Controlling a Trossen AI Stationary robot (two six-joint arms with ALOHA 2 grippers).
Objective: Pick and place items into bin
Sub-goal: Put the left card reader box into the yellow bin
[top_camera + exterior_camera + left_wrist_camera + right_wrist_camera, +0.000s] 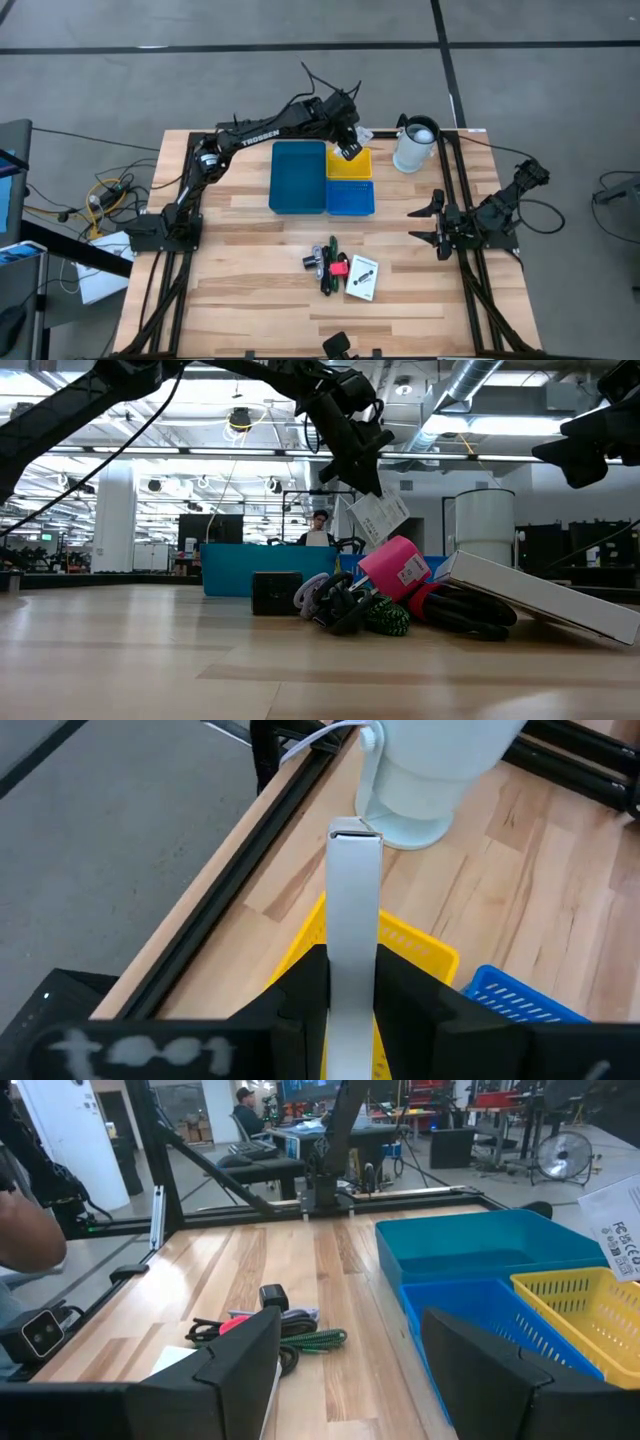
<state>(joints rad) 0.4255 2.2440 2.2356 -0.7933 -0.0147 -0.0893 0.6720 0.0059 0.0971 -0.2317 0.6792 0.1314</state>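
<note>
My left gripper [347,148] is shut on a flat white bar [354,910] with a printed face [378,516]. It hovers over the small yellow tray [349,165]. The long teal-blue tray [298,176] and the small bright blue tray [350,198] adjoin the yellow one. Near the front of the table lies a pile [330,264] of black and green cables, a small silver piece [313,262] and a red piece [340,268], with a white printed card [362,278] beside it. My right gripper [428,225] is open and empty at the table's right side. My left gripper pinches the white bar's two flat faces near one end [352,982] between its two fingers. The fingers slant down from above. The bar sticks out past the fingertips along them, tilted, and is lifted clear above the yellow tray [415,945].
A white cylindrical jug [415,145] stands just right of the yellow tray, close to the held bar's free end [356,832]. Black frame rails run along the table's left and right sides [455,190]. Bare wood lies between the trays and the pile.
</note>
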